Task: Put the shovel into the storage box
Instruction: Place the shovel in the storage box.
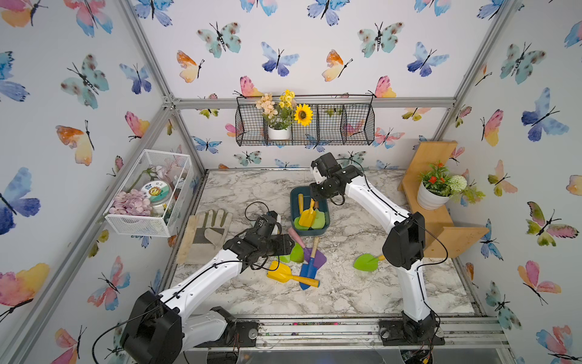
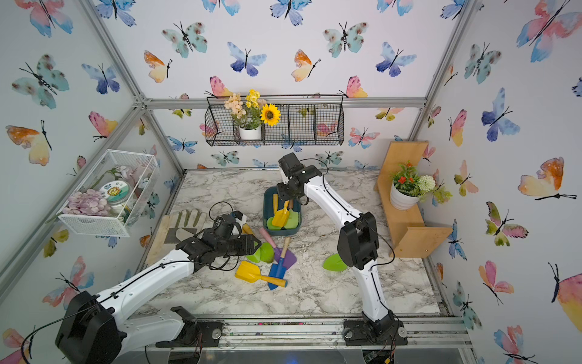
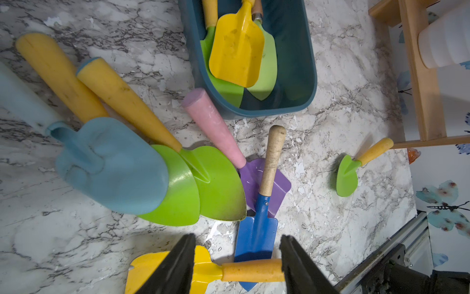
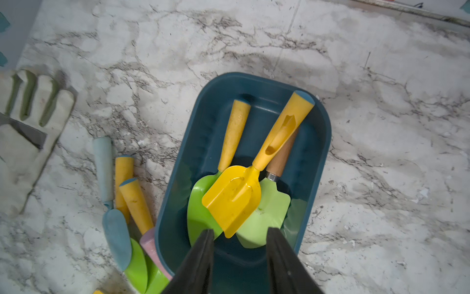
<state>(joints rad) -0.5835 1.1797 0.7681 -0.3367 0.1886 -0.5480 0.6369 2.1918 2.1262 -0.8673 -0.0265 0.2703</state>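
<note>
This is a robot test booth dressed as a garden corner: metal frame, butterfly wallpaper, flower pot, toy shovels, two robot arms by a marble surface.

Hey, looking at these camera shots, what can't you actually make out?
- Lone green shovel: handle hidden behind the right arm in a top view.
- Yellow shovel on the table: blade cut by the left wrist view's edge and covered by the left gripper.
- Light blue shovel: blurred in the left wrist view.
- Jar lid: print too small to read in both top views.
</note>
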